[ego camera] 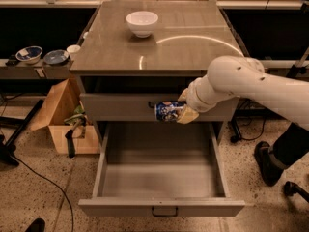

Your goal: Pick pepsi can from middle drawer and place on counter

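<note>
Tool (182,113) at frame centre, clamped on the right-hand end of pepsi can (166,111). Can horizontal, free end pointing toward frame left, suspended above the open middle drawer (161,180), just in front of the closed upper drawer front (116,108) and below the front edge of the counter (159,50). White arm (241,79) entering from frame right. Judged hazards: (1) collision of can or tool with the projecting front lip of the surface during a straight vertical rise, owing to closeness to the cabinet face; remedy, outward retreat before ascent. (2) Snagging of the can's free end on the upper drawer's dark handle (150,104), just beside it. (3) Slippage or rotation within the grasp, given a hold at one end only and a smooth metal wall; consequence, a drop back into the drawer or onto the floor. (4) Rolling after release if set down sideways on the glossy surface; upright placement preferable. (5) Contact with white bowl (142,22) at upper centre, avoidable by placement on the bare area below it in frame.
</note>
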Action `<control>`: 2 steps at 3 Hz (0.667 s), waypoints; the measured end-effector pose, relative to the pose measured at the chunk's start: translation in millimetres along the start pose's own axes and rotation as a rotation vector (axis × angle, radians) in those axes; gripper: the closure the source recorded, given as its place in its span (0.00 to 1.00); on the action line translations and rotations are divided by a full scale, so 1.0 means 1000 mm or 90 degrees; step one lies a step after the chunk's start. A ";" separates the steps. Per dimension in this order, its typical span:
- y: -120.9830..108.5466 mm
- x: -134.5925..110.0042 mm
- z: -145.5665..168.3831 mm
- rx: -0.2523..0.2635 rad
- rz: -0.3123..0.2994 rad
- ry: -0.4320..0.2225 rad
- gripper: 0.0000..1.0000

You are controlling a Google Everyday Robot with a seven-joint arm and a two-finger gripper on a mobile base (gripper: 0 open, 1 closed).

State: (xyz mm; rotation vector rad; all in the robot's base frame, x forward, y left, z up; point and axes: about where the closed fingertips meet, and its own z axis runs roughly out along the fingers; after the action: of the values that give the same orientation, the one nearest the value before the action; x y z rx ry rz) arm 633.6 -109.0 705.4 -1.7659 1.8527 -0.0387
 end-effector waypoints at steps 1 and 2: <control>-0.019 -0.010 -0.029 0.010 -0.002 0.002 1.00; -0.023 -0.023 -0.086 0.022 -0.007 0.008 1.00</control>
State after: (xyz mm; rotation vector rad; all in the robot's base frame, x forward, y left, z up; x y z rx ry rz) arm 618.1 -121.4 794.9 -1.7565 1.8398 -0.0865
